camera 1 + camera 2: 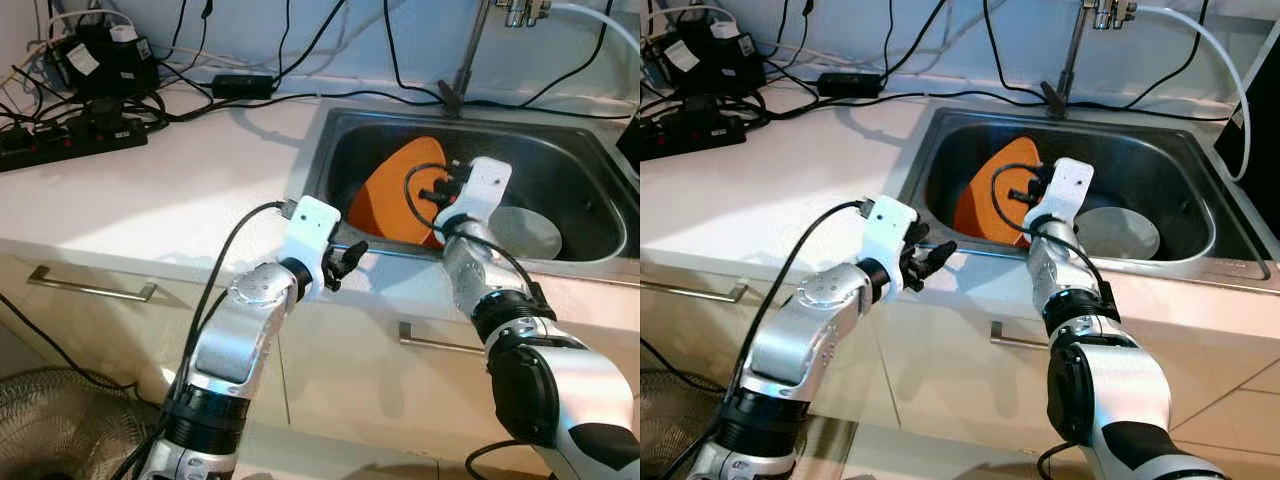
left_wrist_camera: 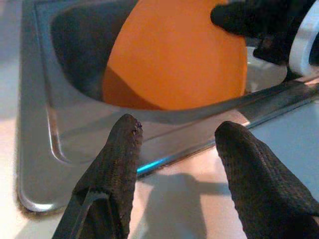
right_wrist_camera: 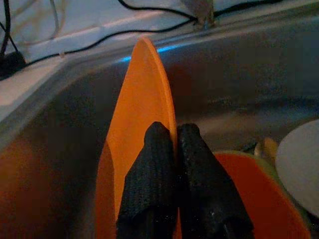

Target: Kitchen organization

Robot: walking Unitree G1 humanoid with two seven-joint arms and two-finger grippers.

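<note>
The right gripper (image 3: 174,149) pinches the rim of the orange plate (image 1: 395,190), which stands tilted on edge against the near left wall of the steel sink (image 1: 340,130). A pale dish (image 1: 528,232), possibly a bowl, lies just beside it. The left gripper (image 2: 174,149) hovers spread wide over the sink's front lip, holding nothing.

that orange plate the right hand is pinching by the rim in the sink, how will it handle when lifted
The orange plate keeps its shape on edge, so it is probably stiff. It looks thin, likely plastic and light. The right hand grips only the narrow smooth rim, so it may swing or slip out against the steel sink.
</note>
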